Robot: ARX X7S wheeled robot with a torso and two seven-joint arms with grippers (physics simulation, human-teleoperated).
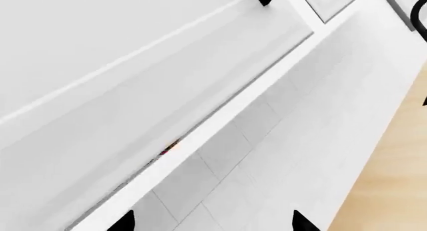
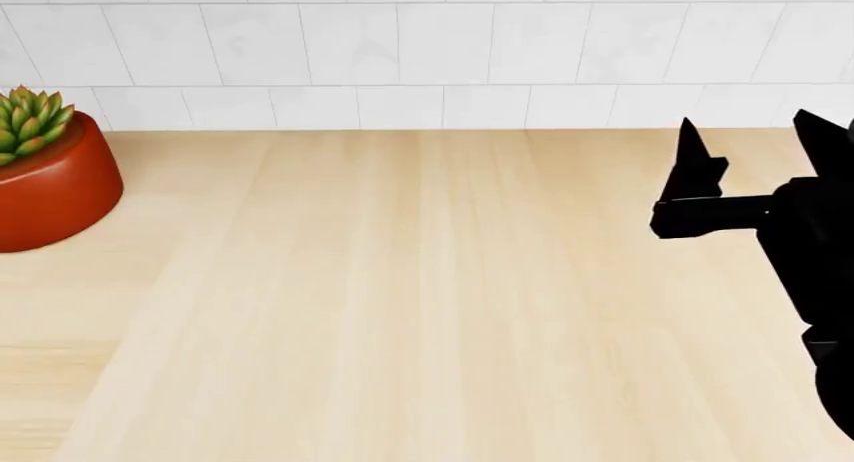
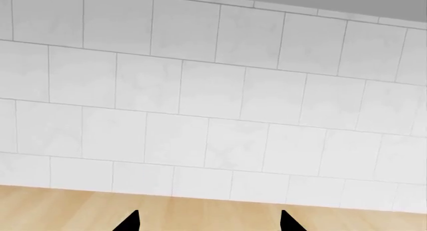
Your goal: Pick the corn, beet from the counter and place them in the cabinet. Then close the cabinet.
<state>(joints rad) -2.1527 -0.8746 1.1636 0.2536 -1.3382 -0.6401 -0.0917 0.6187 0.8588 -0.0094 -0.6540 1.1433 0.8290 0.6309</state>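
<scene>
Well, no corn or beet shows on the bench, so they may be inside the nearly shut cabinet door, which is stiff to push flat, and both pincers, left and right, are spread and empty.

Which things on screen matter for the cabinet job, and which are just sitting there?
Part of the job:
- counter, bare wood; no corn or beet visible on it
- cabinet door, nearly shut, with a thin gap
- right gripper, open and empty

Just lying about:
- succulent in a red pot
- tiled wall
</scene>
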